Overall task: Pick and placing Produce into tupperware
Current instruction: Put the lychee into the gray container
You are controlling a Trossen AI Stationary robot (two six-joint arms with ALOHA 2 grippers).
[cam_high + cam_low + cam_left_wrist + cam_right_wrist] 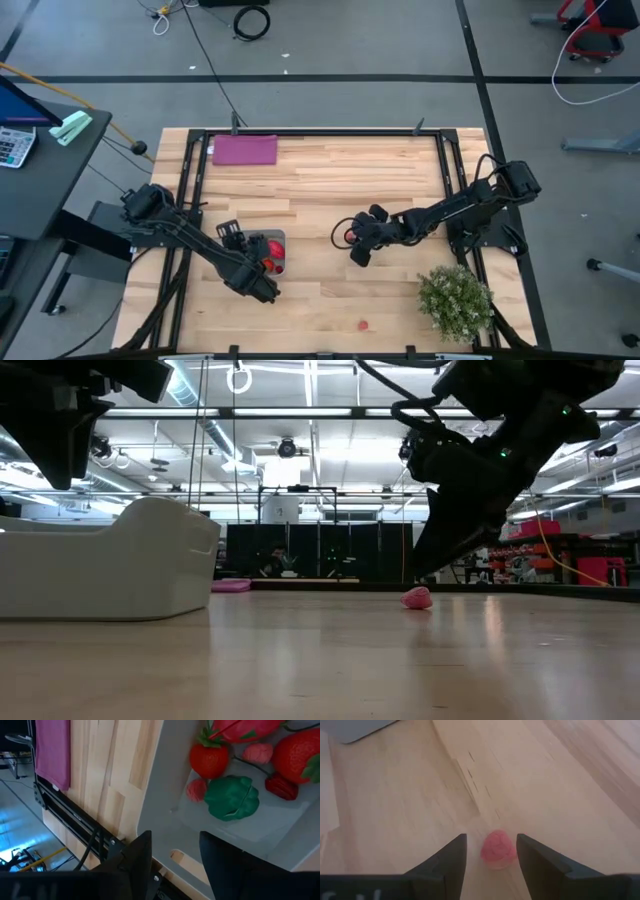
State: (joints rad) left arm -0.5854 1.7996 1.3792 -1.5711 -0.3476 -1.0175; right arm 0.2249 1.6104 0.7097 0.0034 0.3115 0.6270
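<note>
The tupperware (272, 236) (110, 570) stands left of the table's middle. It holds several produce pieces: red strawberries (209, 759), a green one (231, 797) and small pink ones. My left gripper (175, 855) (250, 265) hovers part open over its left end. A small pink produce piece (497, 849) (417, 598) (350, 237) lies on the wood at mid-table. My right gripper (491, 840) (357, 245) is part open, slanting down, with one finger on either side of the pink piece. I see no touch between them.
A small red piece (362, 325) lies alone near the front edge. A bushy pale-green plant (455, 300) stands at the front right. A flat purple mat (245, 150) (52, 750) lies at the far edge. Bare wood stretches between the tupperware and the plant.
</note>
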